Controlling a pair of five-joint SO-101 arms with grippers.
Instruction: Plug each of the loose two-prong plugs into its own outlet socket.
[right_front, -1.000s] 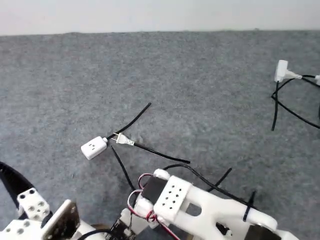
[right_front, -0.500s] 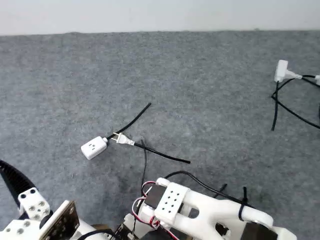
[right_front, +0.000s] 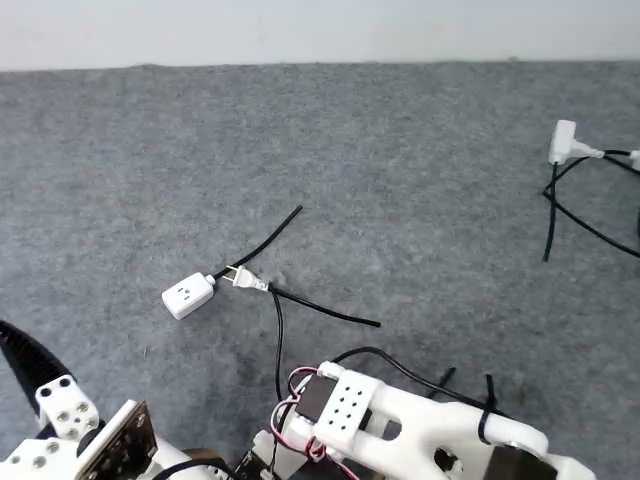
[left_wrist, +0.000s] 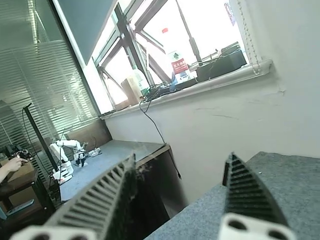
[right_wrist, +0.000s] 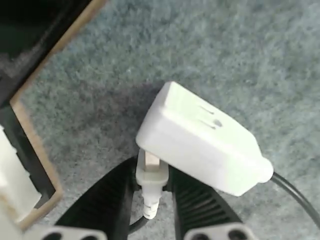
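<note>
Right wrist view: right gripper (right_wrist: 152, 172), black ribbed fingers (right_wrist: 107, 205) clamped on a small white two-prong plug (right_wrist: 150, 184). Plug body butted against one end of a white rectangular socket block (right_wrist: 200, 140). Prongs hidden, so cannot tell whether seated. Slots visible on the block's broad face. Thick black cord (right_wrist: 295, 192) leaving the block's other end. Grey carpet-like mat (right_wrist: 250, 50) underneath.

Left wrist view: left gripper (left_wrist: 182, 159), fingers spread well apart, nothing between them. Aimed over the mat's edge at a white wall (left_wrist: 240, 115) under a window sill.

High view: second white socket block (right_front: 188, 296) left of centre, flat on the mat. Loose white plug on a black cord (right_front: 250, 281) just beside its right end, prongs toward the block, not inserted. Upper right edge of the frame: third white socket (right_front: 563, 140) with a white plug (right_front: 590, 152) against it, black cords looping below. White arm (right_front: 400, 420) at bottom centre. Thin black cable (right_front: 278, 340) running from beside the loose plug down under that arm.
</note>
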